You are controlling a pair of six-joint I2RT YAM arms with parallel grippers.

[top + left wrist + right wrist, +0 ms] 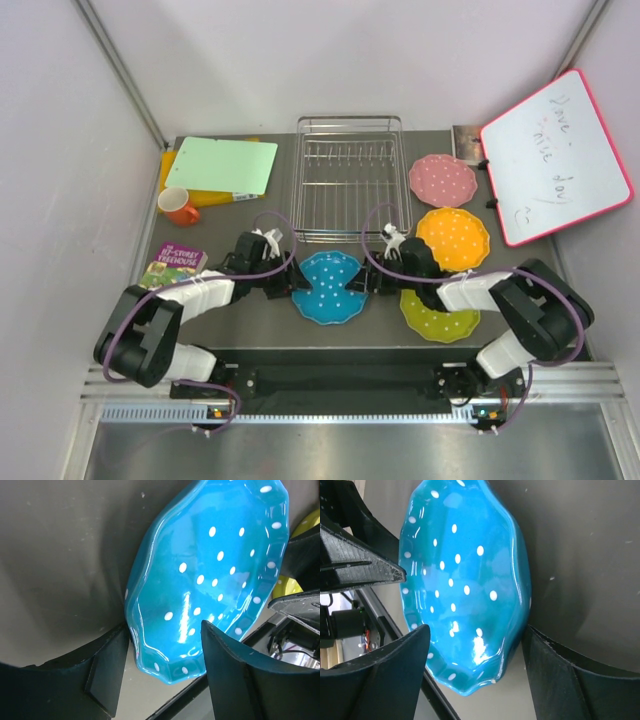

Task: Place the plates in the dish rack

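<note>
The blue plate (pixel 330 287) lies on the table in front of the dish rack (pixel 350 178). My left gripper (pixel 291 282) is open at the plate's left edge and my right gripper (pixel 368 283) is open at its right edge. In the left wrist view the blue plate's (pixel 210 575) rim sits between the spread fingers of the left gripper (pixel 165 675). In the right wrist view the opposite rim of the plate (pixel 465 580) sits between the spread fingers of the right gripper (pixel 475 675). The pink plate (pixel 443 180), orange plate (pixel 453 238) and yellow-green plate (pixel 440 313) lie to the right.
A green cutting board (pixel 222 165) and an orange cup (pixel 180 207) are at the back left, with a book (pixel 175 265) near the left arm. A whiteboard (pixel 555 155) leans at the back right. The rack holds no plates.
</note>
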